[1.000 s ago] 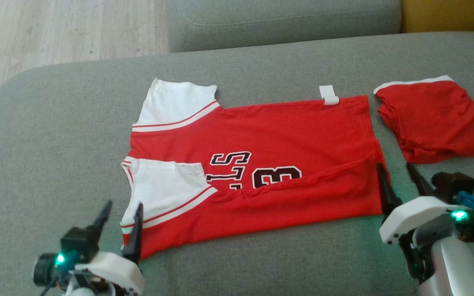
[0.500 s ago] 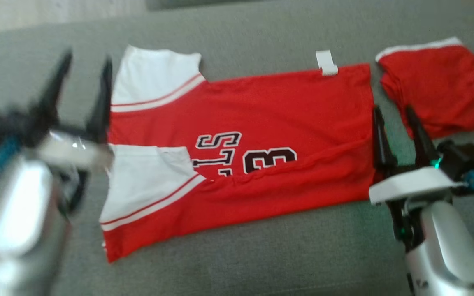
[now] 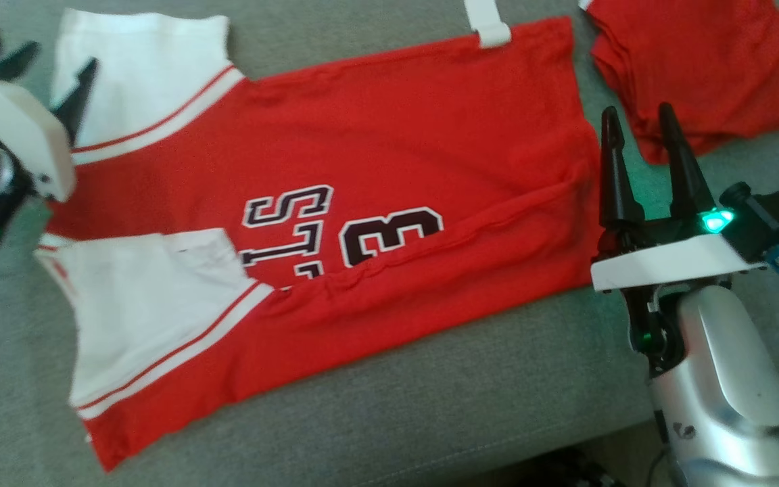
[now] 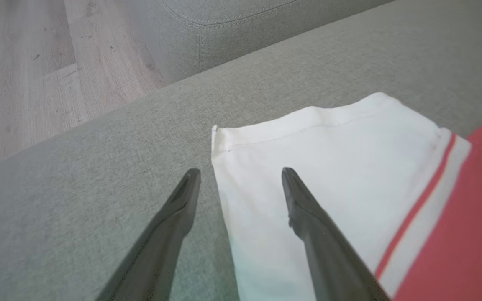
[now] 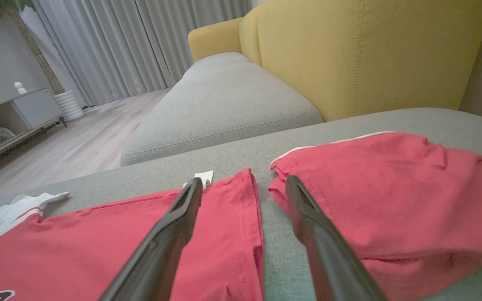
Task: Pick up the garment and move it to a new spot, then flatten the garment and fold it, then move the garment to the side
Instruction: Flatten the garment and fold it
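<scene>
Crosswise, jersey [image 3: 396,135], sleeves [image 3: 139,67] leftward, hem [image 3: 575,101] rightward; left end effector [image 4: 240,171], right end effector [image 3: 637,111] both agape.

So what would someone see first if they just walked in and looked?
First the big red jersey with white sleeves and black numbers, lying across the grey sofa cushion. Next comes the folded red garment just past its hem at the upper right. Both grippers are open: the left gripper over a white sleeve's edge, the right gripper by the hem.
</scene>
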